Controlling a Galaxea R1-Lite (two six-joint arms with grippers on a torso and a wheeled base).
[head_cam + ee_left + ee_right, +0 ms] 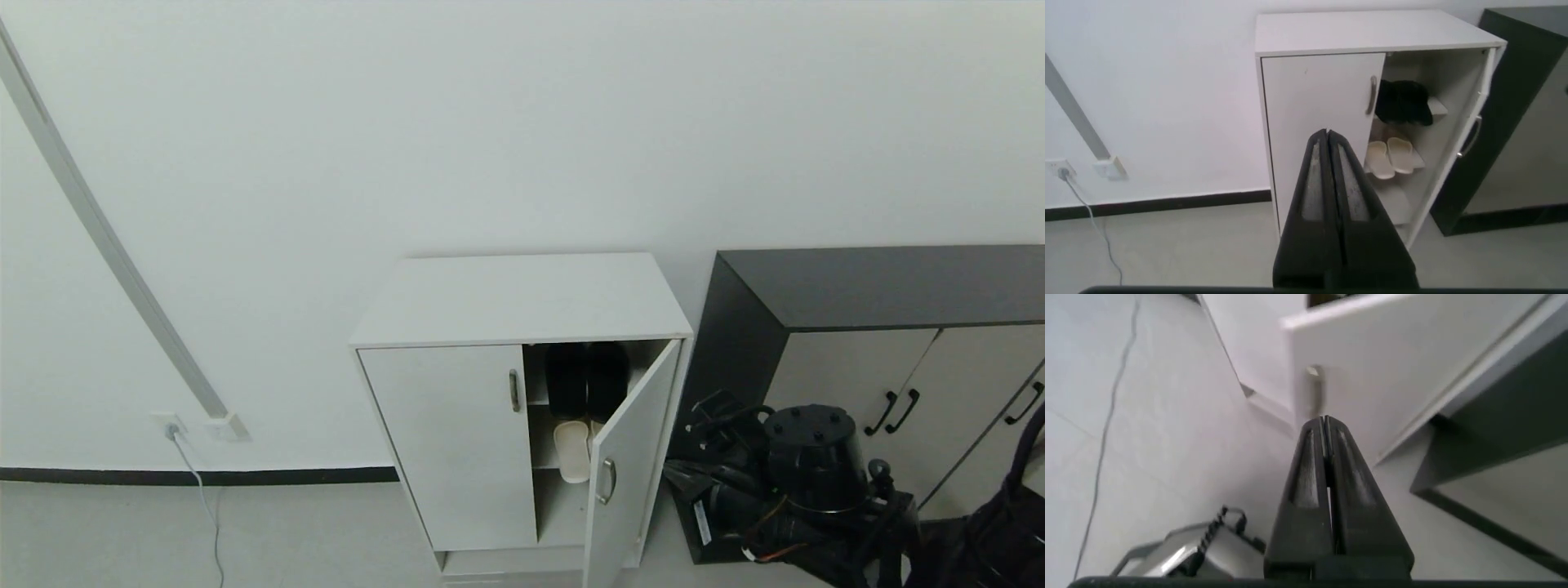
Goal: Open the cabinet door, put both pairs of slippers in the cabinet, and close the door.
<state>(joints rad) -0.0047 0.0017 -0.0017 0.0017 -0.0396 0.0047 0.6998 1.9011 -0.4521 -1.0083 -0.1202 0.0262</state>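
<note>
white wall backs the cabinet (522, 298), whose right door (629, 457) hangs ajar. black slippers (586, 377) sit on its upper shelf and pale slippers (571, 449) on the shelf below. dark sideboard (882, 286) stands just beside the door. left gripper (1327, 135) and right gripper (1325, 421) each have fingers pressed together, empty, the right near the door handle (1314, 384).

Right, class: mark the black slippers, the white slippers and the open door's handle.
black slippers (566, 380): head view, middle of the left slipper.
white slippers (571, 451): head view, middle of the visible slipper.
open door's handle (605, 481): head view, middle of the bar.
</note>
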